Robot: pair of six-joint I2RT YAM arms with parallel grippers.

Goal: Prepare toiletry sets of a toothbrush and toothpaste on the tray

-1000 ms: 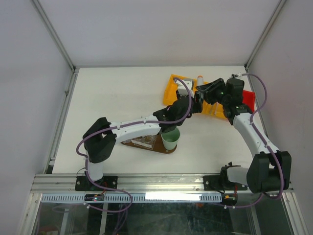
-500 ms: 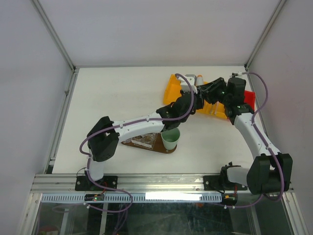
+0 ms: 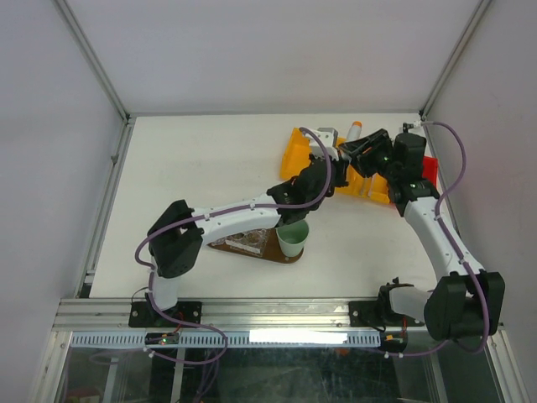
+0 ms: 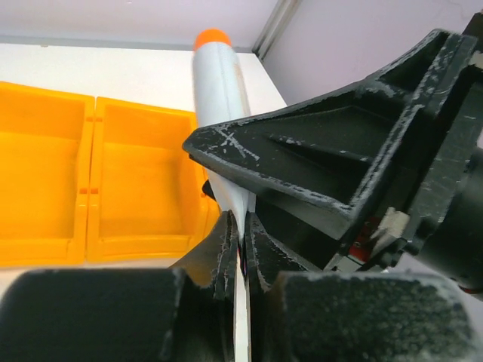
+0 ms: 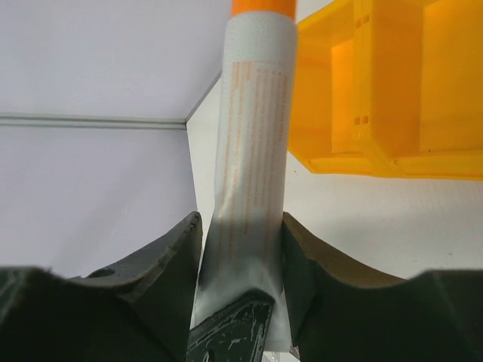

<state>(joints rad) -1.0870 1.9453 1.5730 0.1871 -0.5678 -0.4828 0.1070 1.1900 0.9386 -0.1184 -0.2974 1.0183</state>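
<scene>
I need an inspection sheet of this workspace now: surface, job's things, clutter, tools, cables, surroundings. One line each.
Surface: white table, no spill seen.
Job's things: tube with orange cap, held off the table near the bin; tray carries a glass; no brush seen.
Clutter: yellow bin; cup at the tray's right end; red object beside the bin.
Grippers: left tool shut on the tube's flat tail; right tool shut on its body.
Cables: purple cables loop along both arms; no snag seen.
Surroundings: white walls, metal frame.
</scene>
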